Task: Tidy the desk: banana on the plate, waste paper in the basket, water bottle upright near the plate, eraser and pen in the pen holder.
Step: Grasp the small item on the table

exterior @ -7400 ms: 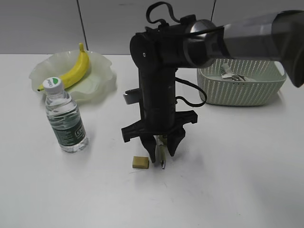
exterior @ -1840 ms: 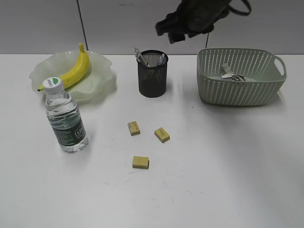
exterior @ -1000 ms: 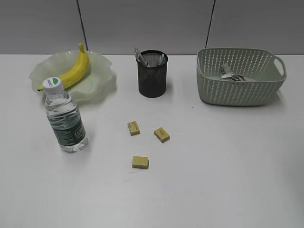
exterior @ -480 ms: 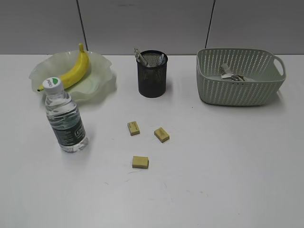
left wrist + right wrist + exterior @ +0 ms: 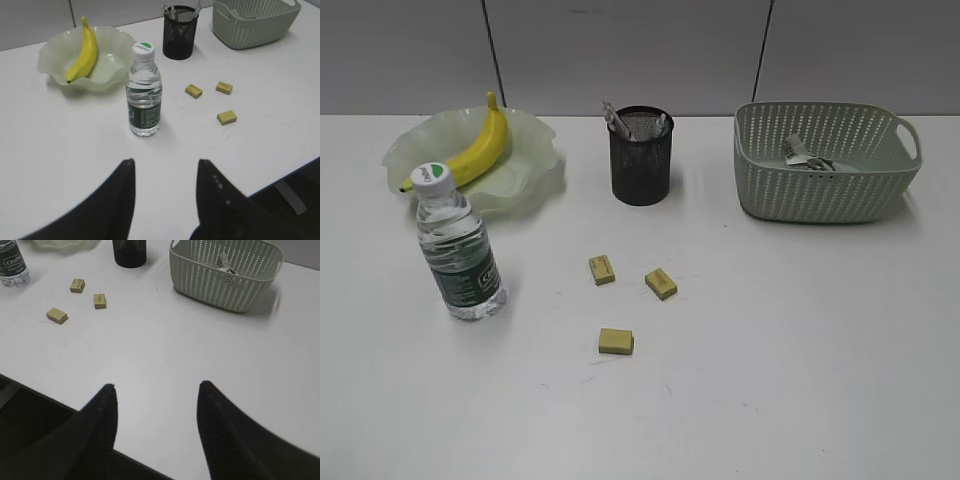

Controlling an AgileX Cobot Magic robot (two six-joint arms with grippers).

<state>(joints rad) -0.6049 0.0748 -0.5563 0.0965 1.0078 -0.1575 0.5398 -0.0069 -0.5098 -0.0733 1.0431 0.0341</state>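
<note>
The banana (image 5: 478, 147) lies in the pale green plate (image 5: 535, 172) at the back left. The water bottle (image 5: 458, 248) stands upright in front of the plate. The black mesh pen holder (image 5: 641, 160) holds pens (image 5: 617, 120). The waste paper (image 5: 804, 154) lies in the sage-green basket (image 5: 825, 185). Three yellow erasers (image 5: 615, 341) lie on the desk (image 5: 800, 330) in front of the pen holder. My left gripper (image 5: 165, 162) is open and empty, well short of the bottle (image 5: 144, 91). My right gripper (image 5: 156, 386) is open and empty over the desk's front edge. Neither gripper shows in the exterior view.
The other two erasers (image 5: 602, 270) (image 5: 661, 284) lie side by side between the pen holder and the nearest eraser. The desk's near edge (image 5: 60, 401) drops off below the right gripper. A grey panelled wall (image 5: 640, 50) stands behind the desk.
The right arm, which stood over the erasers with a pen, has put it in the pen holder and left the exterior view. Nothing on the desk has moved in the last second.
</note>
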